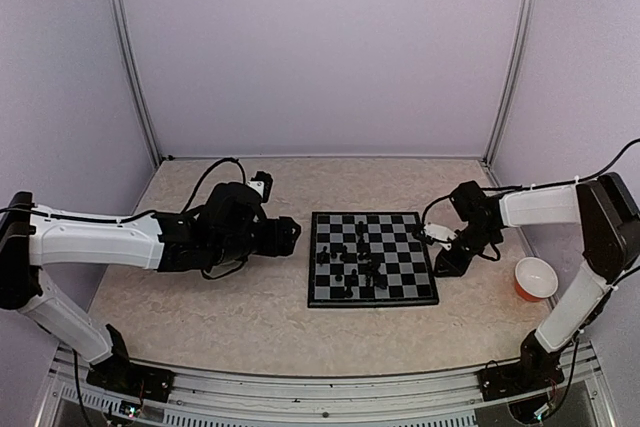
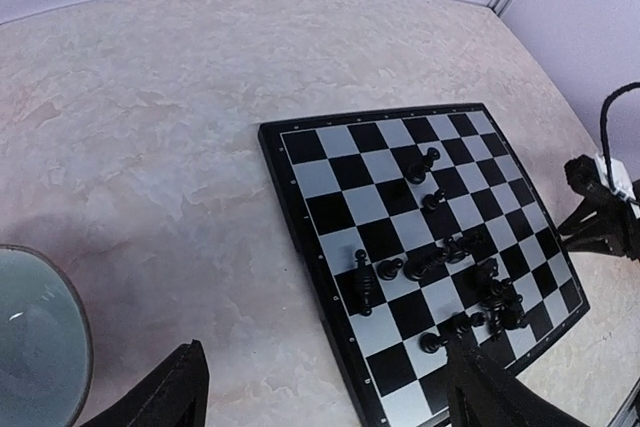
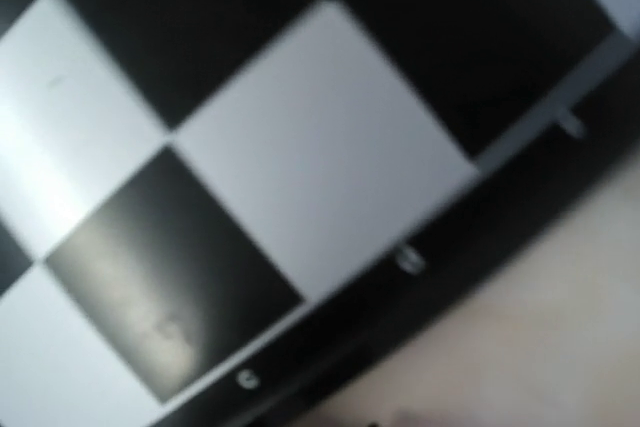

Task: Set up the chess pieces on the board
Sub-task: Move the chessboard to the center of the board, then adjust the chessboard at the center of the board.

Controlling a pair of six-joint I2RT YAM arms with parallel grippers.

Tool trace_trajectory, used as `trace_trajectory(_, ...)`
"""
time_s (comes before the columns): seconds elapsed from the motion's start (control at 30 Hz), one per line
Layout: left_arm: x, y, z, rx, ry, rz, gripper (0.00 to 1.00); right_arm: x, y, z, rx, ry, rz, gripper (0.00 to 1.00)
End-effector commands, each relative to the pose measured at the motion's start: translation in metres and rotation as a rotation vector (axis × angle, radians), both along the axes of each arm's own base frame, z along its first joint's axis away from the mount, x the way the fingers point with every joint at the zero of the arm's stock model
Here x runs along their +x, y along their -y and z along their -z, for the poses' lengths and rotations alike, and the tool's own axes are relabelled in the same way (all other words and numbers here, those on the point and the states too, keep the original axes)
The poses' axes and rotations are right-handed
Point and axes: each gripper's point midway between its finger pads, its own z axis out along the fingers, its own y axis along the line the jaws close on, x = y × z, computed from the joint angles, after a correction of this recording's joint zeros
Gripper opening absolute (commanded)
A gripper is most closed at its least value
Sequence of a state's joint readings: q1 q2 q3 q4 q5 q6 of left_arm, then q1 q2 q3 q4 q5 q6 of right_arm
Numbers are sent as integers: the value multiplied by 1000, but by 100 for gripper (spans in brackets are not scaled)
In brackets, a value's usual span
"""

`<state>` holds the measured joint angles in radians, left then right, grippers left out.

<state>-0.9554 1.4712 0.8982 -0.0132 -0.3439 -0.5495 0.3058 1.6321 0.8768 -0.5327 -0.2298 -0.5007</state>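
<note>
Chess pieces [image 1: 358, 265] are sitting jumbled, unranked, on the board [image 1: 330, 227], beyond the wide fingers [image 2: 180, 392] of the left gripper [image 2: 325, 352]; right gripper [image 1: 440, 247] is mostly shut.

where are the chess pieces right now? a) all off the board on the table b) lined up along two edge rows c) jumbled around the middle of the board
c: the chess pieces sit jumbled on the middle squares of the board, in no rows.

Left arm [image 1: 100, 242] stretches inward, jaws wide apart; right arm [image 1: 540, 207] bends down, wrist low.
</note>
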Motion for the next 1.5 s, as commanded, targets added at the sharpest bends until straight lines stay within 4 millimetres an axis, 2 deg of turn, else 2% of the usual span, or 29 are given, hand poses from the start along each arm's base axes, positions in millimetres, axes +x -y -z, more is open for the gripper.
trace_trajectory(0.0, -5, -23, -1, 0, -1, -69, 81, -32, -35, 7, 8, -73, -108, 20)
trace_trajectory(0.1, -9, -32, 1, -8, -12, -87, 81, -45, -53, 8, 16, -107, -183, 19)
trace_trajectory(0.17, -12, -35, 2, -15, -27, -94, 81, -51, -58, 6, 24, -142, -214, 19)
trace_trajectory(0.33, -29, -41, 8, -19, -73, -96, 80, -35, -52, -15, -48, -78, -265, 19)
trace_trajectory(0.43, -41, -45, 13, -32, -102, -99, 78, -17, -50, -31, -72, -22, -281, 20)
trace_trajectory(0.6, -56, -49, 30, -38, -150, -108, 78, 40, -51, -48, -55, 76, -214, 25)
trace_trajectory(0.67, -59, -50, 38, -37, -169, -120, 77, 70, -51, -50, -35, 116, -159, 27)
trace_trajectory(0.73, -61, -51, 44, -36, -183, -136, 77, 97, -52, -45, -14, 123, -106, 28)
trace_trajectory(0.8, -62, -51, 50, -37, -201, -150, 77, 128, -55, -51, 24, 151, -54, 29)
trace_trajectory(0.9, -63, -49, 61, -24, -230, -167, 74, 163, -60, -55, 72, 189, 3, 31)
trace_trajectory(1.1, -65, -34, 85, -1, -296, -158, 66, 213, -65, -48, 112, 236, 77, 30)
trace_trajectory(1.27, -66, -19, 101, 8, -342, -132, 57, 222, -68, -22, 104, 190, 61, 25)
trace_trajectory(1.47, -71, -12, 115, 33, -369, -108, 56, 202, -65, 0, 84, 134, 21, 21)
